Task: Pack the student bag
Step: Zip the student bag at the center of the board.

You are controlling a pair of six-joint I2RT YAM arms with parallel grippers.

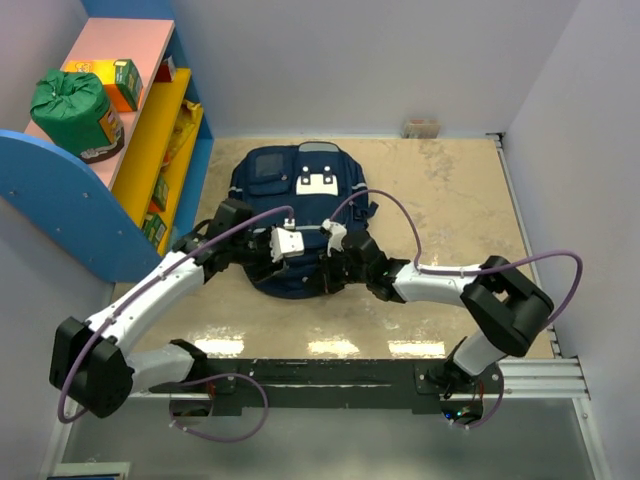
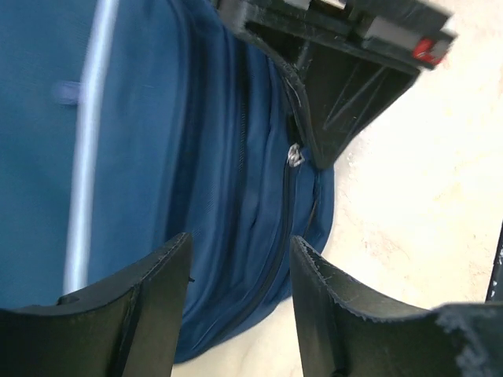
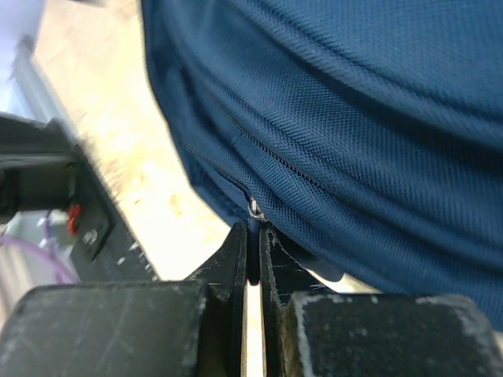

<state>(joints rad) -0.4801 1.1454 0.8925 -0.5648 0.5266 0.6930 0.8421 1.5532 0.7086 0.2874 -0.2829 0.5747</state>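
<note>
Well, we see the student bag (image 1: 300, 205) lying flat in the middle of the bench (image 1: 460, 200), front side up. Its white patches (image 1: 320, 183) are toward the far end of the bag. Both arms reach in from the near edge and meet over the near end of the bag.

We look at the left arm (image 1: 170, 280) first. The left jaws are spread apart, and nothing is between them. From the left wrist view we see the blue cloth of the bag under them. A dark zip (image 2: 279, 236) runs along the side of the bag there. A pale grey stripe (image 2: 86, 141) runs down the cloth to one side.

Next we look at the right arm (image 1: 440, 282). The right jaws are pressed together. They pinch the little silver zip pull (image 3: 254, 208) at the side of the bag, close to the bench. In the left wrist view we see the tips of the right jaws touching that same pull.

Off to the left stands a shelf (image 1: 150, 140) in blue, pink and yellow. A green sack (image 1: 70, 108) sits on its pink top, well apart from the bag. A small green and yellow box (image 1: 124, 83) sits just beside the sack. Purple cables (image 1: 400, 215) loop along both arms.
</note>
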